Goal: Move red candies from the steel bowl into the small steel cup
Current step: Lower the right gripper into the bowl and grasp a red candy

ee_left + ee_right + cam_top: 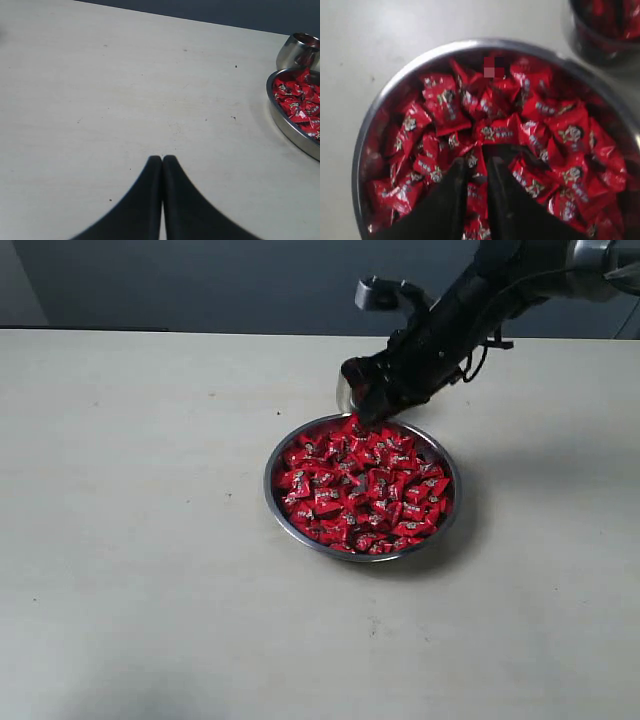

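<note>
Red candies [360, 485] fill the steel bowl [269, 490], with the small steel cup [298, 50] just beside its rim. The right gripper [476, 164] is above the pile, fingers narrowly apart with red wrapper between them; whether it grips one cannot be told. The left gripper [162, 159], fingers pressed together and empty, hangs over the table [125, 90].

Open table [130, 540] lies wide to the left, to the right and on the near side of the steel bowl [270, 485], with free passage on all three. Red candies [365, 490] cover most of the bowl's floor. At its far edge the right gripper [368, 412] and its dark arm [450, 315] hang over the candies, blocking that approach and masking most of the small steel cup [344, 395] just beside the rim. The left gripper [162, 159] sits over bare table, well apart from the bowl.
</note>
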Tool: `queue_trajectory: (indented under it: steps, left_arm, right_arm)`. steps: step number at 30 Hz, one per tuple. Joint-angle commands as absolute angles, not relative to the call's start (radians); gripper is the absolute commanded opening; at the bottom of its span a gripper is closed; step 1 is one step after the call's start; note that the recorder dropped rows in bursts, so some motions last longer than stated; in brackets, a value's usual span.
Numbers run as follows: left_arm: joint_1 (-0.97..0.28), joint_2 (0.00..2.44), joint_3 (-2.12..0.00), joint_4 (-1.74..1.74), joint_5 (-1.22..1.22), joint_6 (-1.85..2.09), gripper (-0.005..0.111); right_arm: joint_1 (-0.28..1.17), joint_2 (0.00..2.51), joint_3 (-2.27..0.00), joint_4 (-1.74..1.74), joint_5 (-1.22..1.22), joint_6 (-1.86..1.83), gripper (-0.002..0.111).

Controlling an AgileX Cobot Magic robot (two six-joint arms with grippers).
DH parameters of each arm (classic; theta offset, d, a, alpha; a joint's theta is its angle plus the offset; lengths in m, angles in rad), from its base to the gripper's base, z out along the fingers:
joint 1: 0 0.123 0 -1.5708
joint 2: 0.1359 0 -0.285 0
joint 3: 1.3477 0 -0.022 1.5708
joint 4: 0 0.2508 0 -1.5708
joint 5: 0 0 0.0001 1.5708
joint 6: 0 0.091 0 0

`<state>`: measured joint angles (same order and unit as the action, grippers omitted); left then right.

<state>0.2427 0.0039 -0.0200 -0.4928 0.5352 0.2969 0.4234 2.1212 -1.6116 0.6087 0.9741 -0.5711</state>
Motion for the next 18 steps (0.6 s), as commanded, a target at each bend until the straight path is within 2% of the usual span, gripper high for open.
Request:
queue_trajectory:
  steps: [1, 3, 4, 6, 8, 16, 18]
  left_arm:
    - [0.246, 0.000, -0.020, -0.493, 0.530, 0.295, 0.000]
    - [0.246, 0.000, -0.020, -0.493, 0.530, 0.295, 0.000]
    - [0.246, 0.000, -0.020, -0.493, 0.530, 0.295, 0.000]
    - [0.246, 0.000, -0.020, -0.493, 0.530, 0.295, 0.000]
    - [0.246, 0.000, -0.020, -0.493, 0.530, 0.295, 0.000]
    - [0.246, 0.000, -0.020, -0.493, 0.530, 0.295, 0.000]
    - [0.246, 0.000, -0.020, -0.493, 0.530, 0.295, 0.000]
  right_arm:
    - [0.421, 2.101, -1.514, 0.611, 0.981, -0.582, 0.015]
    - [0.421, 2.101, -1.477, 0.610, 0.981, -0.582, 0.016]
    - [0.421, 2.101, -1.461, 0.608, 0.979, -0.582, 0.020]
    - [0.421, 2.103, -1.443, 0.598, 0.962, -0.582, 0.040]
    - [0.421, 2.105, -1.429, 0.589, 0.926, -0.582, 0.052]
    - [0.421, 2.174, -1.419, 0.593, 0.883, -0.571, 0.045]
    - [0.421, 2.177, -1.419, 0.605, 0.878, -0.569, 0.035]
